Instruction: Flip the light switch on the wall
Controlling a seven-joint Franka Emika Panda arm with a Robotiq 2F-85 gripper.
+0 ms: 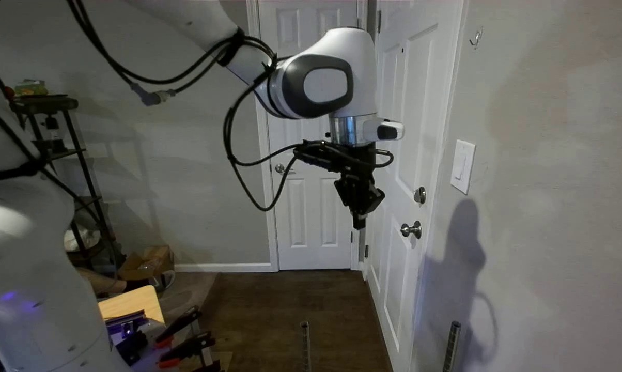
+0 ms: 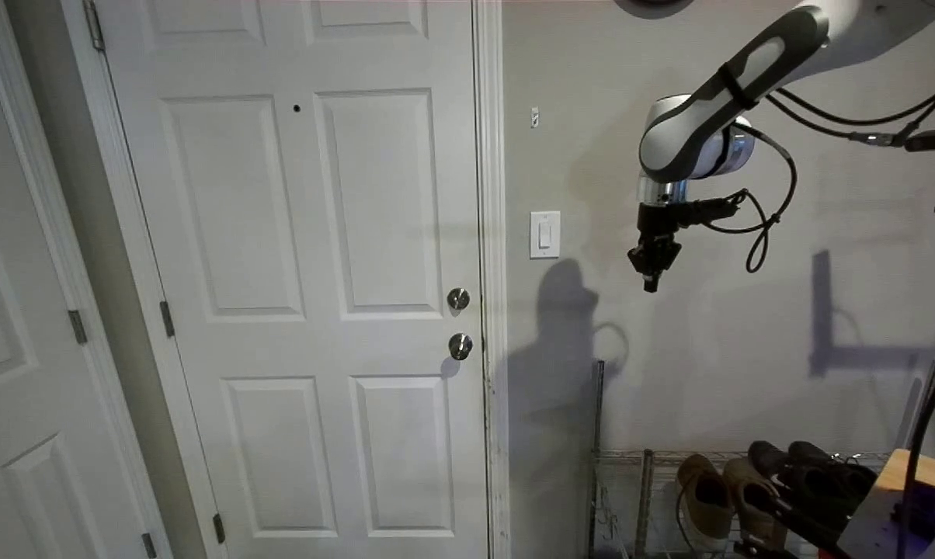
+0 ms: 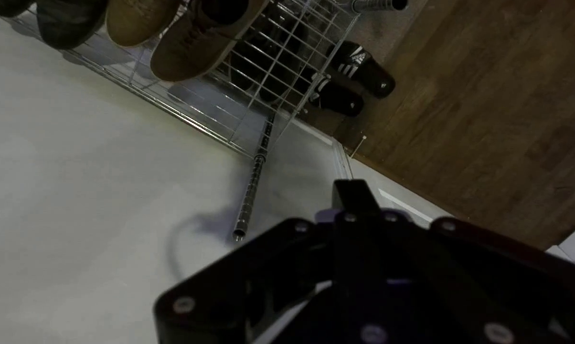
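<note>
"Wrist view: how do we read the gripper [image 3: 356, 197]?"

"We see its jaws together, tip against tip."

"And where do we find the light switch [image 2: 545, 234]?"

"Upright on the wall [image 2: 708, 349], just beside the door frame [image 2: 491, 233], in both exterior views. We see the gripper pointing down there, well apart from it."

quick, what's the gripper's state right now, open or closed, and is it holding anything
Gripper: closed, fingertips together, nothing visible held.

White-and-grey arm [image 1: 319, 85], black cables [image 1: 231, 155], black tool [image 1: 359, 221]
</note>
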